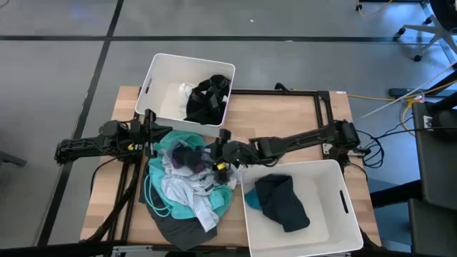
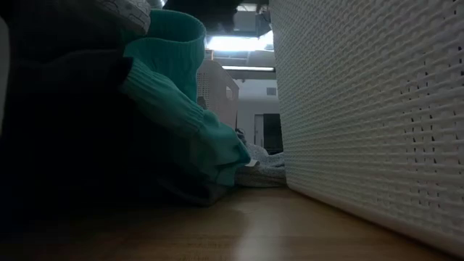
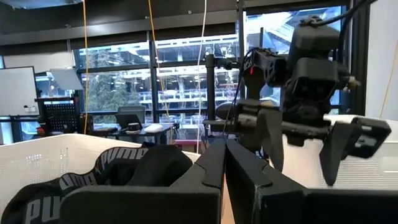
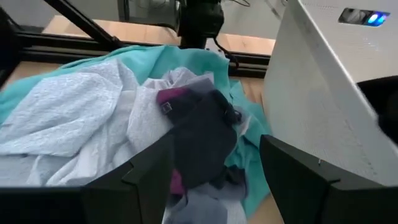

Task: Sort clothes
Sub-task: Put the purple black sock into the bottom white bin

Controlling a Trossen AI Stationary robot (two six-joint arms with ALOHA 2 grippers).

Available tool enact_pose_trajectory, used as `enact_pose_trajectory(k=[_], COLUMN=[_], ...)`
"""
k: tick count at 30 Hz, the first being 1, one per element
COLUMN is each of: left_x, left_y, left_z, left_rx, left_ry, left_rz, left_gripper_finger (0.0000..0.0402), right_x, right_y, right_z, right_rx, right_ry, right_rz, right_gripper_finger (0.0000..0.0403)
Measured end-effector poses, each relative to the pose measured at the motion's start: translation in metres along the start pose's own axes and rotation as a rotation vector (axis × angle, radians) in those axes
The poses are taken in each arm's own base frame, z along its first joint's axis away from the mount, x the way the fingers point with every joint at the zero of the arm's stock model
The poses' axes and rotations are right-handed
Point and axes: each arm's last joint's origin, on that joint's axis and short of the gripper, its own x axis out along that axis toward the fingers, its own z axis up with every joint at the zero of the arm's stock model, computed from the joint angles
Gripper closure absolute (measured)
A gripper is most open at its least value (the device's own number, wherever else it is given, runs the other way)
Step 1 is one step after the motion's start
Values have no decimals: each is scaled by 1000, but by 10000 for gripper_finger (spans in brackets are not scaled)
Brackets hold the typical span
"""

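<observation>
A: High view. Clothes pile (image 1: 184,187) lies on the tabletop (image 1: 285,118) between the two white bins. Right claw (image 1: 218,153) sits at the pile's upper right edge; left claw (image 1: 151,128) waits at the pile's upper left, by the far bin (image 1: 158,80).

B: Orientation?

A: Pile's long axis runs from the far bin toward the near table edge. Dark garment (image 1: 282,201) already lies in the near bin (image 1: 341,214).

B: Low view?

A: Teal, dark and pale cloth against the bin wall (image 2: 370,109). No claws visible.

B: Left wrist view?

A: Left claw (image 3: 225,163) closed, empty, fingers pressed together.

B: Right wrist view?

A: Right claw (image 4: 214,168) open, fingers straddling a small dark item (image 4: 202,134) with a magenta patch, on top of pale and teal cloth. My judgement: lower straight, pinch only the dark piece at its raised fold, lift slowly so the pale layer underneath drops free.
</observation>
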Motion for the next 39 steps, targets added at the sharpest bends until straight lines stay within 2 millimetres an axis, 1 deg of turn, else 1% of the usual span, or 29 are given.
enact_pose_trajectory(k=[3,8,13,18,23,28,35,37,39], left_x=[0,0,0,0,0,0,0,0,0], left_y=[0,0,0,0,0,0,0,0,0], left_z=[0,0,0,0,0,0,0,0,0], left_rx=[0,14,25,23,23,25,23,23,23], left_ry=[0,-3,-5,-5,-5,-4,-4,-4,-4], left_rz=[0,0,1,1,1,0,1,1,1], left_gripper_finger=[398,398,398,398,398,398,398,398,398], right_x=[14,30,44,63,77,86,89,90,91], right_y=[-3,-4,1,10,13,17,17,16,15], right_z=[-6,-15,-26,-41,-56,-68,-72,-73,-75], right_rx=[11,21,21,57,76,70,67,68,67], right_ry=[-12,-16,-4,0,20,55,71,71,80], right_rz=[-14,-25,-16,97,97,105,103,101,98], right_gripper_finger=[166,166,166,166,166,166,167,173,190])
